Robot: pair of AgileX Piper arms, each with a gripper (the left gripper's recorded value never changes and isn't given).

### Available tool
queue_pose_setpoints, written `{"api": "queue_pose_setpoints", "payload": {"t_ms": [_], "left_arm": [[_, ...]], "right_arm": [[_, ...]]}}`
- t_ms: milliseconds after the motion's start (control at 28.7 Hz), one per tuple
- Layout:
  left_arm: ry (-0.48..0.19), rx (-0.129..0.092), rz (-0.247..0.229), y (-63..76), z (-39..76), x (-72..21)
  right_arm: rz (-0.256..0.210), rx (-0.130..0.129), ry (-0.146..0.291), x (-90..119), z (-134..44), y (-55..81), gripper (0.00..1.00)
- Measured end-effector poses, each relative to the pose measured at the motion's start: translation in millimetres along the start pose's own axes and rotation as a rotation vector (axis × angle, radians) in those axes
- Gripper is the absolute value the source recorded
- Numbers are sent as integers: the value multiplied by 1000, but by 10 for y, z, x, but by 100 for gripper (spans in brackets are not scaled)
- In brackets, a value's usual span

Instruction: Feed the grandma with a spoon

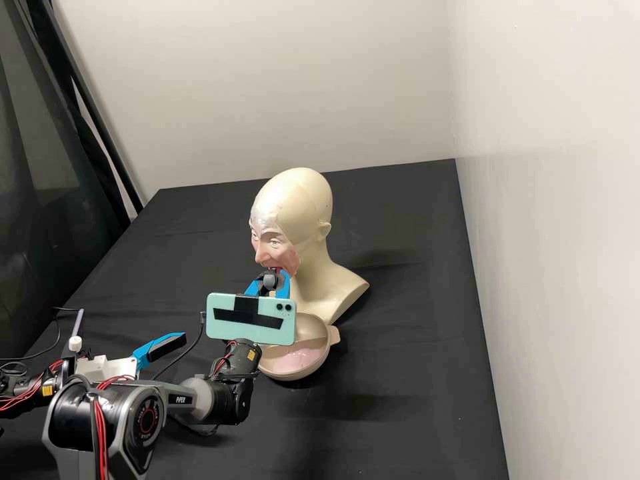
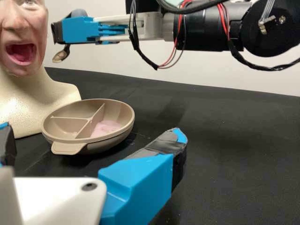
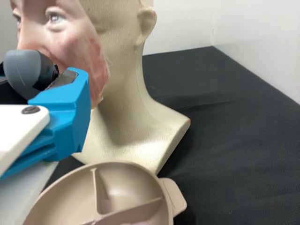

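The right arm is dark grey, built of round joints, with white lettering on its forearm and red and black cables looping beside it. The left gripper has a white body, one dark screw, and bright blue jaws padded in black.

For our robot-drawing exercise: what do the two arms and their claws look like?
The right arm and left arm are dark grey rounded tubes with red and black cables. The right claw and left claw are white with blue, black-padded fingers. A mint, black-taped phone rides the right wrist.
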Motion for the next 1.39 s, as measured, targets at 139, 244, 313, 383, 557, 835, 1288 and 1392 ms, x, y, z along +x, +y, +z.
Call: {"api": "queue_pose_setpoints", "payload": {"t_ms": [139, 244, 313, 383, 557, 835, 1288, 1392], "left_arm": [[0, 0, 0, 0, 0, 6], [0, 0, 1, -1, -1, 19], [0, 0, -1, -3, -1, 19], [0, 0, -1, -3, -1, 19], [0, 0, -1, -3, -1, 19], [3, 0, -7, -21, -8, 35], [5, 0, -9, -26, -17, 60], [5, 0, -9, -26, -17, 60]], "right_arm": [[8, 10, -7, 33, -21, 17, 0], [10, 13, 3, 56, -58, 16, 0], [15, 17, 12, 75, -89, 19, 0], [12, 15, 20, 91, -121, 8, 0], [-6, 13, 20, 118, -179, -41, 0], [-22, 9, 35, 146, -260, -94, 0], [-32, -10, 31, 243, -273, -175, 0], [-20, -3, 28, 274, -277, -167, 0]]}}
